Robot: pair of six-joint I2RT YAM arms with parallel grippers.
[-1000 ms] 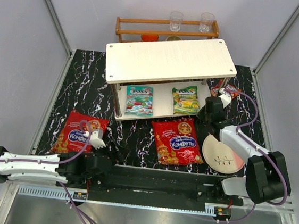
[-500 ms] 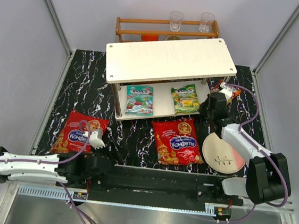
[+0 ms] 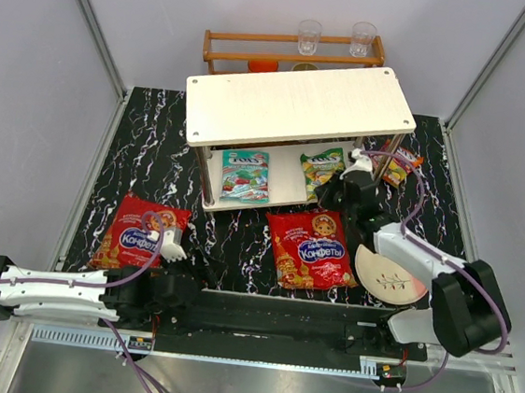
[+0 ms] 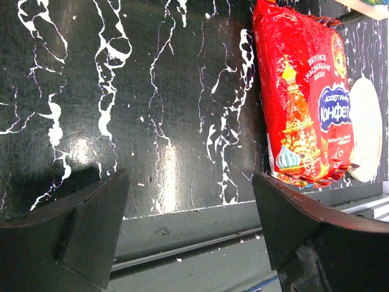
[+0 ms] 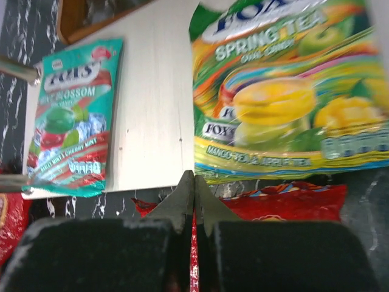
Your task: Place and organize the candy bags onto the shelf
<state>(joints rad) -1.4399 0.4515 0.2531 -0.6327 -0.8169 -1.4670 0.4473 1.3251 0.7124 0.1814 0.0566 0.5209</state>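
R gripper [image 5: 194, 181] pinched shut, empty, at front edge of shelf [image 3: 300, 107] lower tier, by green-yellow bag [image 5: 285, 103]; teal bag [image 5: 70, 121] left on same tier. L gripper [image 4: 189, 177] wide open, lower left, beside left red bag [image 3: 137, 232]; second red bag [image 3: 311, 249] centre, red-orange bag [image 3: 399, 164] off shelf, at its right end

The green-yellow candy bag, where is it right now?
In the top view, the green-yellow bag lies on the right half of the lower board of the shelf, right of the teal bag.

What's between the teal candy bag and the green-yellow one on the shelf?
Nothing but bare shelf board lies between the teal bag and the green-yellow bag, per the right wrist view.
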